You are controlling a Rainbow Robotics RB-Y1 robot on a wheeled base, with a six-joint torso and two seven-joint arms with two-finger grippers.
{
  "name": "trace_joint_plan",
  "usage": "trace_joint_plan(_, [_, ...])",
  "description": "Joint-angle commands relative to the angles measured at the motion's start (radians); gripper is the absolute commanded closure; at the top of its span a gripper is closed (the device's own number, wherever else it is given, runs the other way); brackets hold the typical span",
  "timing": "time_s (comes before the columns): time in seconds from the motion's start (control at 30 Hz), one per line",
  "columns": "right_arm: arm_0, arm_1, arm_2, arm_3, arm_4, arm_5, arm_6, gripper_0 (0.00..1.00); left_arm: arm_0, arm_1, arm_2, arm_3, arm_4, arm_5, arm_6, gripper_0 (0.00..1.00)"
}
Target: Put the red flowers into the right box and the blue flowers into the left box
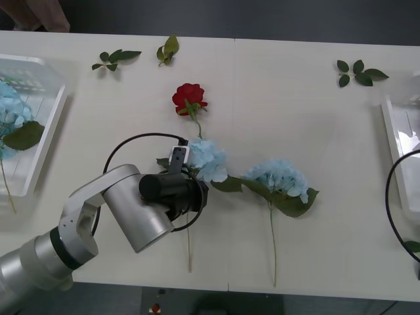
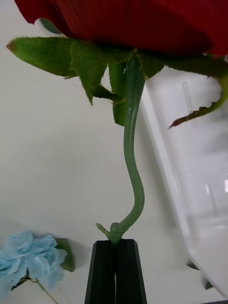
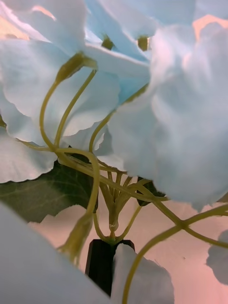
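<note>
My right gripper (image 2: 115, 243) has its black fingers (image 2: 102, 270) clenched on the thin green stem of a red rose (image 2: 128, 21), held beside the rim of the right box (image 2: 166, 156). My left gripper (image 3: 111, 242) is pinched on the stalks beneath a blue hydrangea (image 1: 209, 159) at mid-table. Another blue hydrangea (image 1: 279, 177) lies just beside it; a second red rose (image 1: 189, 98) lies beyond. The left box (image 1: 49, 125) holds blue flowers (image 1: 10, 108).

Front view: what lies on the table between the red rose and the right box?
Nothing: in the front view the table between the lying red rose and the right box is bare; a leaf sprig lies farther back.
</note>
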Motion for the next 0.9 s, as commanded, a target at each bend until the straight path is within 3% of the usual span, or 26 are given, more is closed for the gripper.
trace_joint_plan(0.03, [0.051, -0.089, 0.008, -0.038, -0.009, -0.002, 0.123, 1.0, -0.017, 0.06, 0.071, -0.158, 0.003, 0.083, 0.036, 1.0])
trace_joint_plan(0.4, [0.246, -0.154, -0.089, -0.038, -0.033, -0.14, 0.336, 1.0, -0.015, 0.22, 0.353, -0.44, 0.173, 0.362, 0.042, 1.0])
trace_joint_plan(0.63, [0.361, -0.134, -0.112, -0.038, -0.061, -0.299, 0.43, 1.0, 0.033, 0.313, 0.653, -0.46, 0.345, 0.448, 0.019, 1.0])
trace_joint_plan(0.9, [0.447, -0.089, -0.094, -0.037, -0.101, -0.489, 0.453, 1.0, 0.183, 0.416, 0.975, -0.451, 0.454, 0.462, -0.015, 1.0])
